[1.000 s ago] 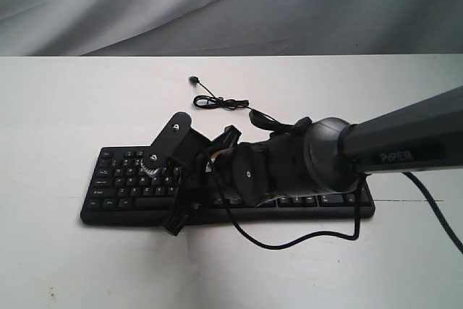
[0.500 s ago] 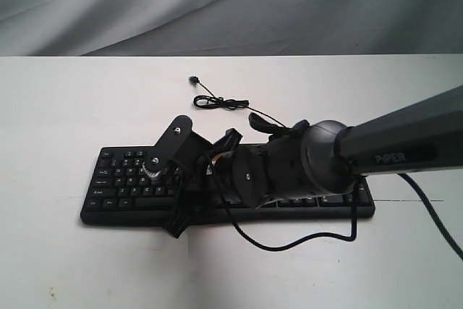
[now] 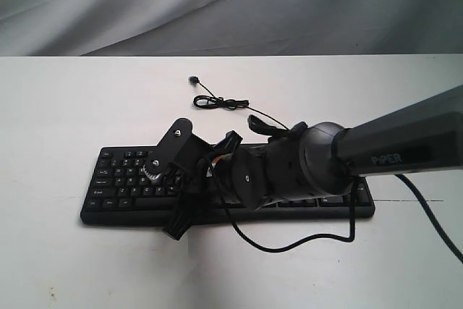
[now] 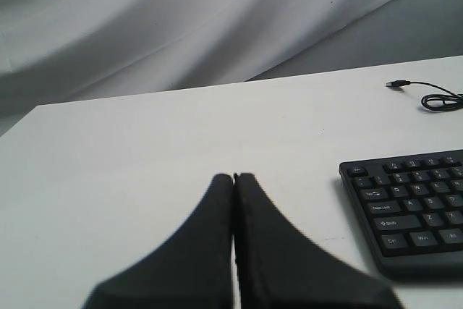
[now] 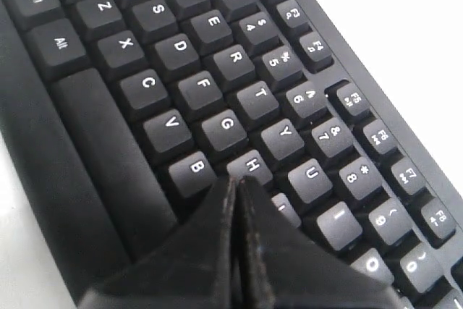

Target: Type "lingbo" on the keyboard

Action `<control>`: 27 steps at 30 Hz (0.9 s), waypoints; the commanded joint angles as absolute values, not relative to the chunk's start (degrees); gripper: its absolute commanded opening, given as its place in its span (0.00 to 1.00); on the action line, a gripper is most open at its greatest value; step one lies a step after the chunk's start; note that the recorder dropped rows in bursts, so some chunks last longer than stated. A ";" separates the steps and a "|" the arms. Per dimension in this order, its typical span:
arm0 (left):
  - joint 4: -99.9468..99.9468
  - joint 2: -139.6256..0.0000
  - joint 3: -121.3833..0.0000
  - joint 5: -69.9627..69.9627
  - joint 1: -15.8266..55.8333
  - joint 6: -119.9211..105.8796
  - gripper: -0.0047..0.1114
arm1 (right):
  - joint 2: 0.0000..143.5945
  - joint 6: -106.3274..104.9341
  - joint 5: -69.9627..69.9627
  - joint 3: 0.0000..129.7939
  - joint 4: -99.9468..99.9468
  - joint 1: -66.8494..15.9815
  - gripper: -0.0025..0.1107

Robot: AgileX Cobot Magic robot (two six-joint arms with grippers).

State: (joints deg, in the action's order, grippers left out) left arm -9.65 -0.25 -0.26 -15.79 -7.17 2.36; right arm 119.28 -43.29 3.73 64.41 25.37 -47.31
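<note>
The black keyboard (image 3: pixel 116 179) with white legends lies flat across the middle of the white table. My right gripper (image 5: pixel 236 179) is shut with nothing between its fingers. Its tip sits just past the B and H keys of the keyboard (image 5: pixel 181 48) and hides the key below it. I cannot tell whether the tip touches a key. In the exterior view the right arm (image 3: pixel 289 168) reaches leftward and covers the keyboard's middle. My left gripper (image 4: pixel 234 176) is shut and empty above bare table, to the left of the keyboard's (image 4: pixel 405 208) left end. The left arm is out of the exterior view.
The keyboard's thin black cable (image 3: pixel 217 103) lies coiled on the table behind it, ending in a plug (image 4: pixel 396 84). The arm's own cable (image 3: pixel 289 240) loops onto the table in front of the keyboard. Grey cloth hangs behind the table.
The right arm and gripper have hardly moved over the keyboard. The keyboard and its cable have not moved.
</note>
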 commanded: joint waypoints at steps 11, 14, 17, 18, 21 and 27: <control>-9.55 0.00 0.00 -15.22 -6.75 2.62 0.04 | 118.69 -43.23 2.90 64.15 24.37 -47.46 0.02; -9.55 0.00 0.00 -15.22 -6.75 2.62 0.04 | 117.63 -43.23 2.34 64.15 23.92 -47.34 0.02; -9.55 0.00 0.00 -15.22 -6.75 2.62 0.04 | 116.95 -43.34 2.45 64.15 23.49 -47.34 0.02; -9.55 0.00 0.00 -15.22 -6.75 2.62 0.04 | 116.83 -43.34 2.45 64.15 23.49 -47.34 0.02; -9.55 0.00 0.00 -15.22 -6.75 2.62 0.04 | 116.58 -43.48 3.00 64.34 23.49 -47.34 0.02; -9.55 0.00 0.00 -15.22 -6.75 2.62 0.04 | 118.15 -43.48 1.44 68.90 22.68 -47.34 0.02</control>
